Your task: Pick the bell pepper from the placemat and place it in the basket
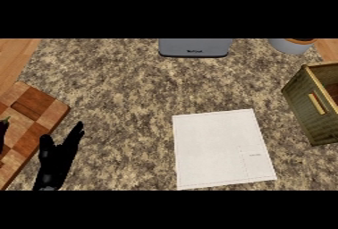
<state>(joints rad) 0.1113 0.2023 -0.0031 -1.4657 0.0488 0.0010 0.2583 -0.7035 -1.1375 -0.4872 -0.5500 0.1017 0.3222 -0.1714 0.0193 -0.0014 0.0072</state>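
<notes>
Head view: left hand (56,161) rests at the desk edge, fingers straight; placemat (221,148) bare, basket (315,103) off right.

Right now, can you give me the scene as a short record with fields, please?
surface: speckled brown stone counter
placemat: white rectangular placemat, centre right, nothing on it
bell pepper: not visible
basket: olive woven basket, right edge, partly cut off
board: checkered wooden cutting board, left edge
left hand: black left hand, lower left, open, fingers up, resting
right hand: not in view
back edge: grey appliance
</notes>
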